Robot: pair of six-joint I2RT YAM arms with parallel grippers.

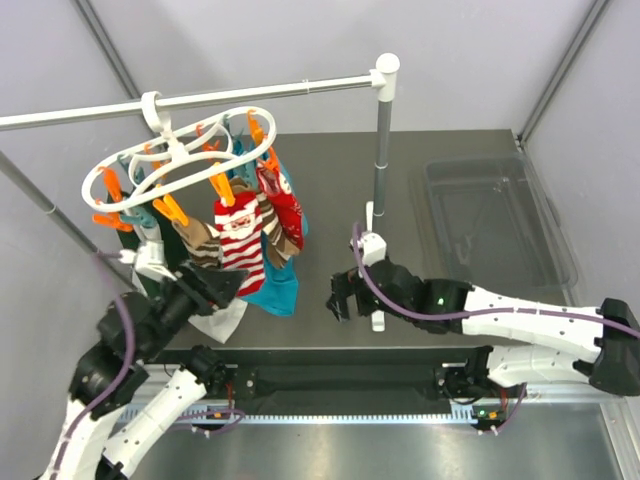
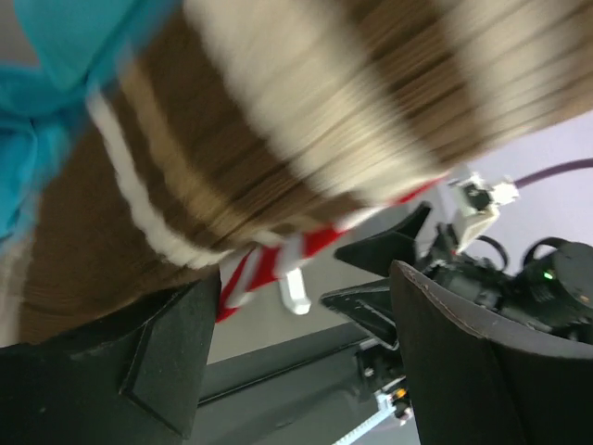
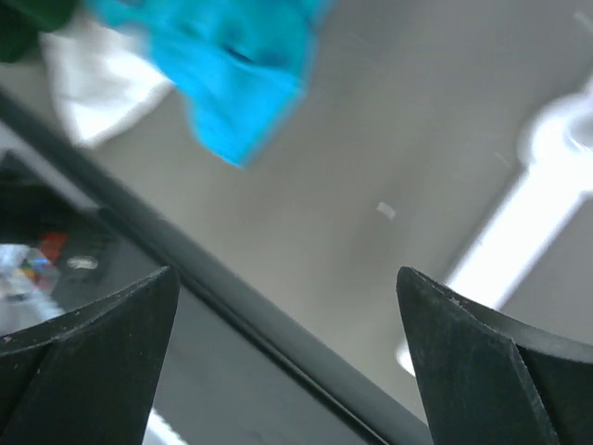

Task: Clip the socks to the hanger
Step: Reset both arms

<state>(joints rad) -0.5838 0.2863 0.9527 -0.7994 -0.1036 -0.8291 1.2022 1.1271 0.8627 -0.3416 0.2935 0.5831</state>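
Top external view: you see the hanger point(image 1: 165, 135), a white oval ring with orange and teal pegs, hooked over a white rail point(image 1: 300, 87). The socks point(image 1: 238, 245) dangle in a bunch under the hanger's right half: one red with white stripes, one red with a small white pattern and two brown with cream stripes (which peg carries which sock is too tangled to tell). A teal garment point(image 1: 275, 290) hangs lowest in that bunch, and a white cloth point(image 1: 215, 322) lies on the table point(image 1: 330, 190) beneath the hanger.

Your left claw point(image 1: 222, 287) sits below the hanger, its tip right at the lower ends of the socks. In the left wrist view its fingers point(image 2: 167, 352) stand wide apart. A blurred brown sock point(image 2: 278, 120) fills the space just beyond them, with a sliver of red sock point(image 2: 310, 243) lower down. The claw is spread open and has hold of nothing, though you cannot tell whether a fingertip brushes the fabric.

Your right claw point(image 1: 338, 298) is low over the table, well to the right of the hanger and clear of the bunch. In the right wrist view its fingers point(image 3: 93, 343) are also spread wide, with only bare table between them.
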